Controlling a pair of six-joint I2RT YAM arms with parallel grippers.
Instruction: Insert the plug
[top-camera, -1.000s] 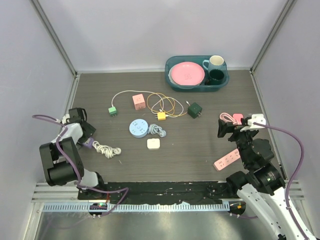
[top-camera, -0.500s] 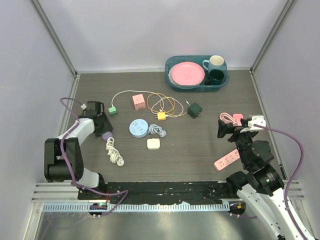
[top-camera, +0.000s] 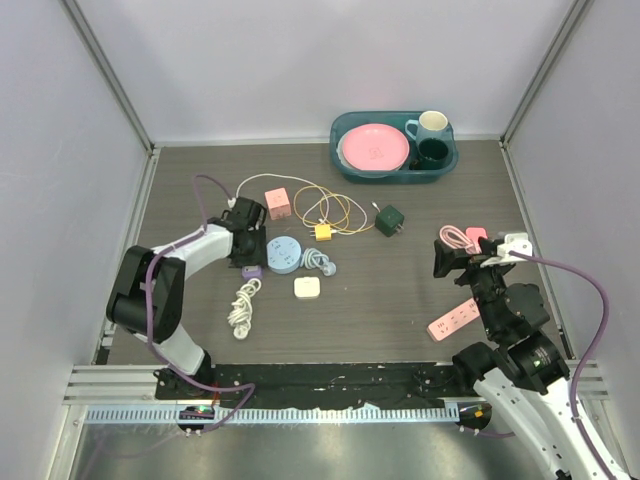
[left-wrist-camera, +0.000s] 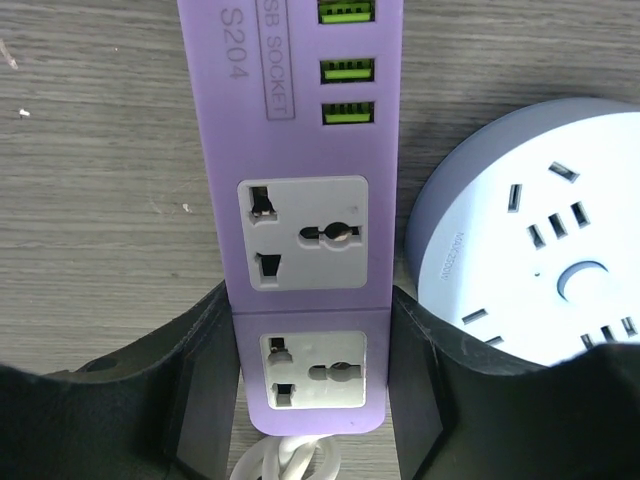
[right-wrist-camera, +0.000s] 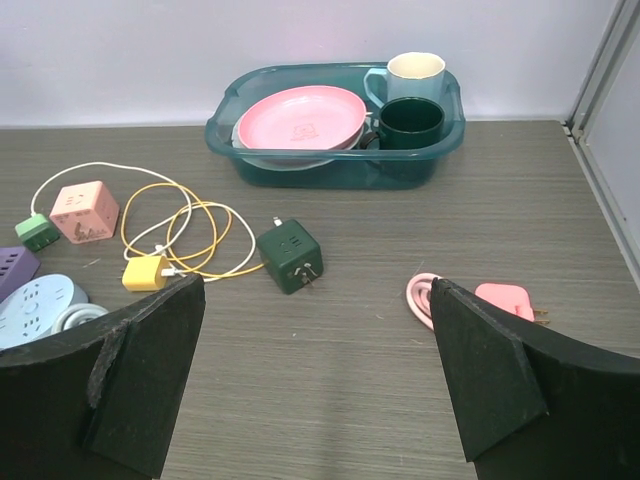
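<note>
The dark wood-grain surface carries everything. At its far edge sits a teal tub holding a pink plate, a pale mug and a dark green mug.

The left hand lies left of centre, pinching a purple power strip by its long sides near the cord end. The strip lies flat, sockets up, just beside a round blue socket hub. Its white cord lies bunched nearer the robot.

The right hand hovers at the right with its fingers spread wide and nothing between them. A pink power strip lies below it.

The loose plugs lie mid-surface:
- a pink cube
- a dark green cube plug, prongs out
- a white square block
- a yellow plug on a looped yellow cable
- a small green plug on a white lead
- a pink plug with a coiled pink lead, by the right hand
</note>
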